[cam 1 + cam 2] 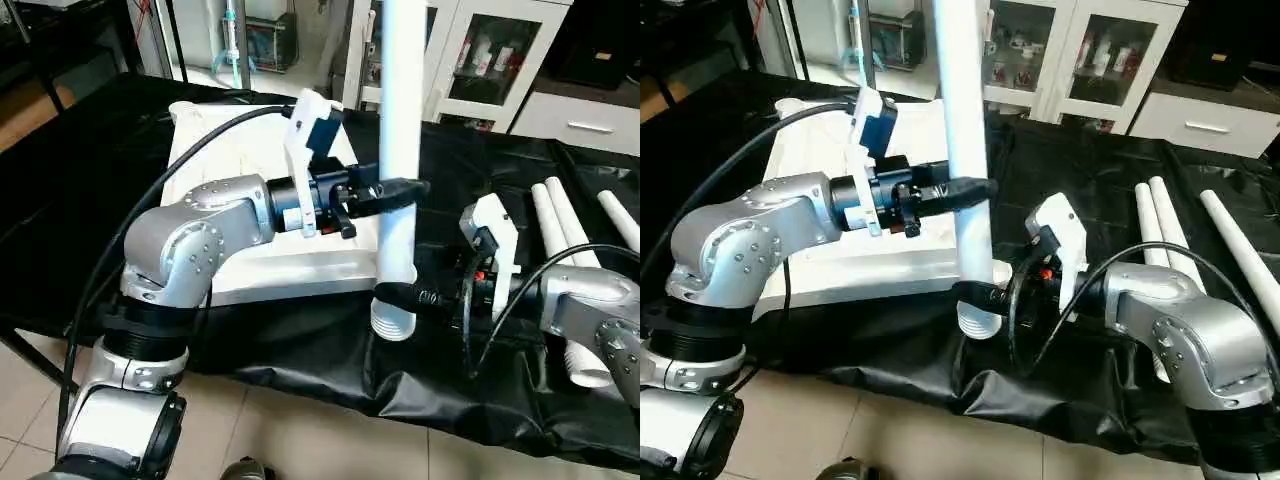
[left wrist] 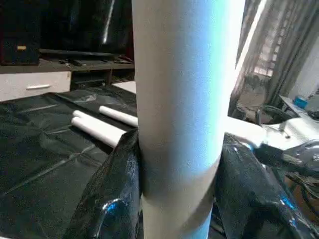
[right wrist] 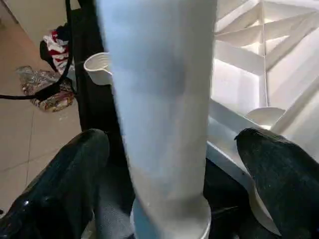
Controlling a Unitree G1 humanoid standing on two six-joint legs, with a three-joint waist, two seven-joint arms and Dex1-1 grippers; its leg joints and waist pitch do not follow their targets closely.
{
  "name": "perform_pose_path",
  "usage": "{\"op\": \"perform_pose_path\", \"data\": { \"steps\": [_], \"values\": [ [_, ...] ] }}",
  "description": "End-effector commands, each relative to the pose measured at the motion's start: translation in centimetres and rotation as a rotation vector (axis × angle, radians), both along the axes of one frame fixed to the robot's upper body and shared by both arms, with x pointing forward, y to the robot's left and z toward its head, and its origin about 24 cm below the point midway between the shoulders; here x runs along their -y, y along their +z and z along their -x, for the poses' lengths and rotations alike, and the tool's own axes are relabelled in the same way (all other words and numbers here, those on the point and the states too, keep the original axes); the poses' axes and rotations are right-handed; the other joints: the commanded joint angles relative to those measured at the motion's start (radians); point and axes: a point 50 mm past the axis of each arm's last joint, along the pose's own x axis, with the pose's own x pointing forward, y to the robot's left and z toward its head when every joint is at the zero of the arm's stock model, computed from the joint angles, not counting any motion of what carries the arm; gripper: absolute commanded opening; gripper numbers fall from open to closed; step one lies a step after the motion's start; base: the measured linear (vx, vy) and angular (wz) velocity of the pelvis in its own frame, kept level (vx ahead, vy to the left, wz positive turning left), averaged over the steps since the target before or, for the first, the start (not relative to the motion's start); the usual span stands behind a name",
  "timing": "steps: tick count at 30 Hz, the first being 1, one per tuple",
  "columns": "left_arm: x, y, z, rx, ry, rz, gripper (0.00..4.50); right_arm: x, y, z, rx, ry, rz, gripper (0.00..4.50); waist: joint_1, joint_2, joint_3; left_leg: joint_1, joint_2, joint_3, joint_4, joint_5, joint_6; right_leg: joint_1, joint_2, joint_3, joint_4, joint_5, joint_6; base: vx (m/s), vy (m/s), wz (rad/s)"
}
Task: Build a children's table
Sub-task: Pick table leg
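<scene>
Lying ribbed side up toward the surface's (image 1: 300, 395) left edge: white table top (image 1: 240, 165). Clamping the upright leg (image 1: 400, 150) at mid-height: left pincer (image 1: 395, 192), half closed around the tube. Standing off the top's near right corner: that leg's threaded end. Straddling the leg low down, fingers wide apart, gripping nothing: right pincer (image 1: 975, 292). Lying toward the right edge: spare legs (image 1: 565, 225).

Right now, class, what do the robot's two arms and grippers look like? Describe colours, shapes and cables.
Both arms are rounded silver metal with screw-studded joints. Black cables loop along each. A white bracket sits on each wrist, the left one with a blue part. The left gripper and right gripper each have two glossy black fingers.
</scene>
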Motion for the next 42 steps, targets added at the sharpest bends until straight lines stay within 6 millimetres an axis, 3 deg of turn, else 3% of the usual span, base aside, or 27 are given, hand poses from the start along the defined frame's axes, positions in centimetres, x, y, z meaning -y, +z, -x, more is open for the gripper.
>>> {"op": "perform_pose_path", "data": {
  "steps": [1, 9, 18, 27, 28, 35, 37, 42],
  "values": [
    [0.8, 1.4, 0.4, 0.070, -0.042, -0.005, 1.77, 0.0, 0.2, -0.2, 0.016, -0.002, 0.016, 4.50, 0.000, -0.016, -0.075, 0.032, 0.051, -0.022, -0.066, -0.100, -0.016, 0.034, -0.055, 0.033, -0.062, -0.054, -0.208, 0.000, 0.000, 0.00],
    [1.4, 1.1, 0.8, 0.075, -0.082, -0.014, 1.77, -0.1, -0.1, 0.0, -0.003, 0.027, 0.033, 3.80, 0.001, -0.024, -0.074, 0.031, 0.051, -0.021, -0.064, -0.089, -0.005, 0.037, -0.056, 0.034, -0.060, -0.034, -0.216, 0.000, 0.000, 0.00],
    [1.5, 1.0, 0.9, 0.087, -0.108, -0.030, 1.77, 0.0, -0.4, 0.3, -0.021, 0.054, 0.068, 2.87, 0.001, -0.023, -0.075, 0.032, 0.052, -0.022, -0.064, -0.089, -0.008, 0.036, -0.055, 0.034, -0.059, -0.032, -0.211, 0.000, 0.000, 0.00],
    [2.0, 0.8, 1.3, 0.098, -0.154, -0.046, 1.77, -0.2, -0.9, 0.6, -0.034, 0.082, 0.093, 2.34, 0.000, -0.026, -0.075, 0.032, 0.052, -0.022, -0.063, -0.099, -0.009, 0.037, -0.056, 0.034, -0.059, -0.034, -0.218, 0.000, 0.000, 0.00],
    [2.0, 0.8, 1.3, 0.098, -0.154, -0.046, 1.77, -0.2, -0.9, 0.6, -0.034, 0.082, 0.093, 2.10, 0.001, -0.026, -0.075, 0.032, 0.053, -0.022, -0.063, -0.099, -0.009, 0.037, -0.057, 0.034, -0.059, -0.034, -0.219, 0.000, 0.000, 0.00],
    [2.0, 0.9, 1.0, 0.109, -0.124, -0.052, 1.75, -0.3, -0.9, 0.5, -0.031, 0.084, 0.089, 1.90, 0.000, -0.025, -0.075, 0.032, 0.053, -0.023, -0.063, -0.101, -0.012, 0.036, -0.055, 0.034, -0.059, -0.036, -0.218, 0.000, 0.000, 0.00],
    [1.9, 0.9, 0.9, 0.089, -0.124, -0.052, 2.45, -0.2, -0.8, 0.3, -0.022, 0.066, 0.080, 1.88, 0.001, -0.025, -0.076, 0.032, 0.052, -0.022, -0.063, -0.098, -0.010, 0.037, -0.056, 0.034, -0.058, -0.029, -0.220, 0.000, 0.000, 0.00],
    [1.6, 1.2, 0.8, 0.068, -0.121, -0.026, 2.74, 0.0, -0.6, 0.0, -0.007, 0.031, 0.061, 1.87, 0.001, -0.024, -0.075, 0.032, 0.052, -0.022, -0.062, -0.102, -0.011, 0.036, -0.056, 0.034, -0.058, -0.036, -0.227, 0.000, 0.000, 0.00]
  ]
}}
